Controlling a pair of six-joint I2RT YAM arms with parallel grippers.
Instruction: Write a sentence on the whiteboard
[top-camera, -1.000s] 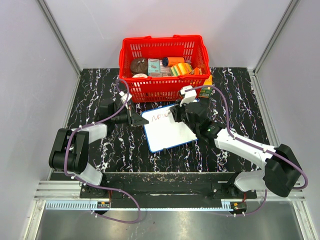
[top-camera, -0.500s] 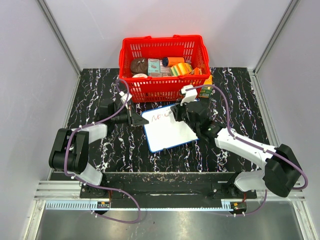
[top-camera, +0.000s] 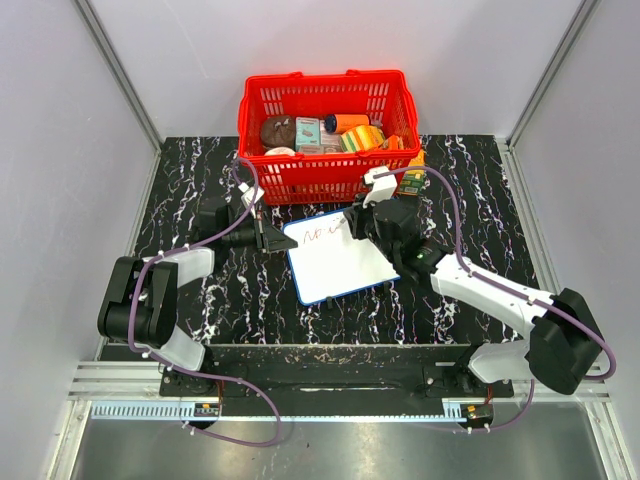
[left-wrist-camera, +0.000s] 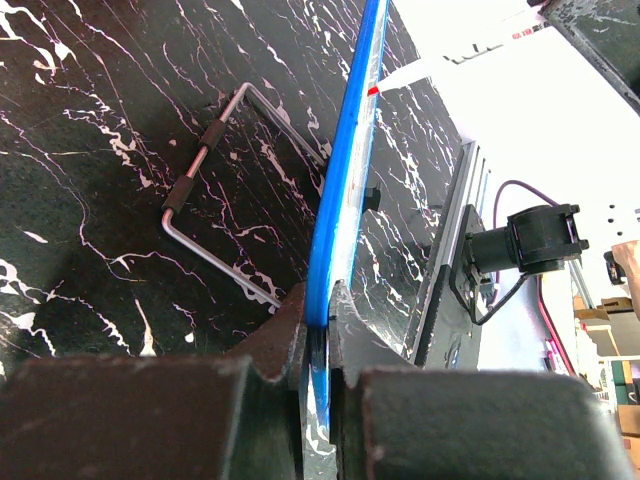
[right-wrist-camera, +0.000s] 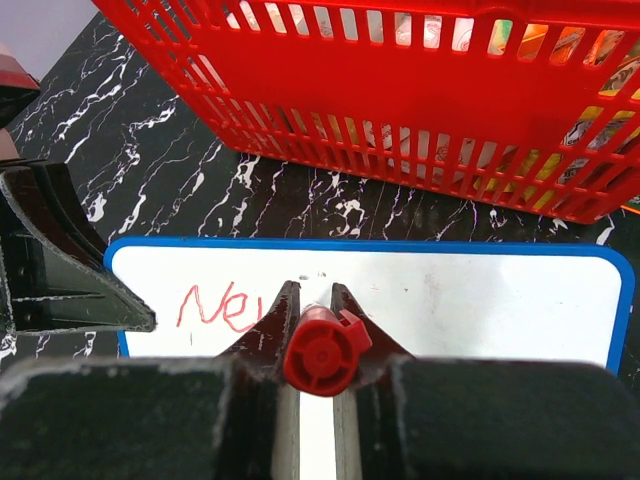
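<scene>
Two arms meet over the whiteboard (top-camera: 338, 262), which lies near the middle of the black marbled table (top-camera: 190, 190), turned so that its long sides run roughly from left to right in the top view. The red basket (top-camera: 325, 170) of assorted packets stands just beyond it at 12 o'clock.

The left gripper (top-camera: 272, 238) reaches in from 9 o'clock and is clamped on the board's thin blue rim near its 10 o'clock corner. In the left wrist view the rim runs edge-on between the two closed fingers (left-wrist-camera: 290, 345).

The right gripper (top-camera: 352, 226) comes from 4 o'clock and is pinched shut on a red marker (right-wrist-camera: 322, 352), whose round red end faces the right wrist camera. The marker points down at the board's far part, towards 12 o'clock. The left wrist view shows its red tip on or just above the white surface; which of the two cannot be told.

The sentence (right-wrist-camera: 213, 307) is only begun: red strokes reading "Ne", with a further stroke partly hidden behind the right gripper's finger, lie near the board's 11 o'clock corner.
</scene>
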